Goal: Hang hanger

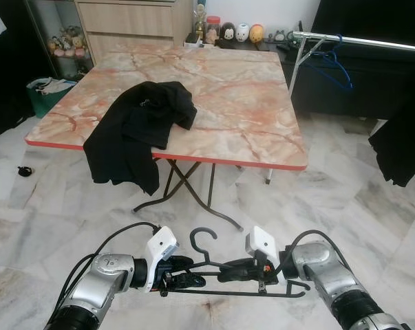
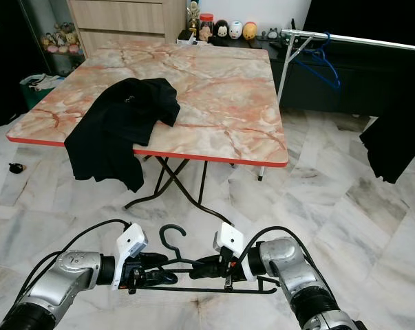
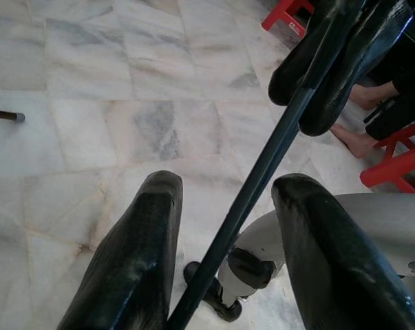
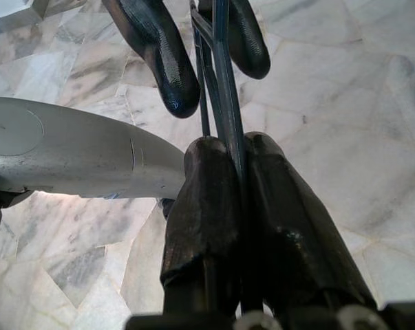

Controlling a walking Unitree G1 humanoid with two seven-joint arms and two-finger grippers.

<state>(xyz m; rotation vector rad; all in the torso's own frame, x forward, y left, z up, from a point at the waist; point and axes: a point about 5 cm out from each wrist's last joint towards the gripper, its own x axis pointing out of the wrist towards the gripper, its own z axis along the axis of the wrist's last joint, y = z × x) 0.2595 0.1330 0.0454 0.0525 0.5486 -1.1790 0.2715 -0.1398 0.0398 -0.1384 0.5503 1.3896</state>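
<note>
Through my left eye, the marble-patterned table (image 1: 248,103) stands ahead of me, and I hold a black hanger (image 1: 228,275) low over the floor on the near side of it, its hook (image 1: 201,239) curling up toward the table. My right gripper (image 1: 229,273) pinches the hanger near its neck; my left gripper (image 1: 186,279) sits at the hanger's other shoulder. A black garment (image 1: 135,130) lies on the table's near left part, spilling over the edge. Beyond the table's far right corner runs a silver clothes rail (image 1: 372,42) with a blue hanger (image 1: 334,65) on it. In my left wrist view, my fingers (image 3: 135,254) stand apart with the hanger's bar (image 3: 262,172) passing between them; whether either touches it I cannot quite tell. In my right wrist view, my fingers (image 4: 207,206) are squeezed together on the hanger's wires (image 4: 217,82).
</note>
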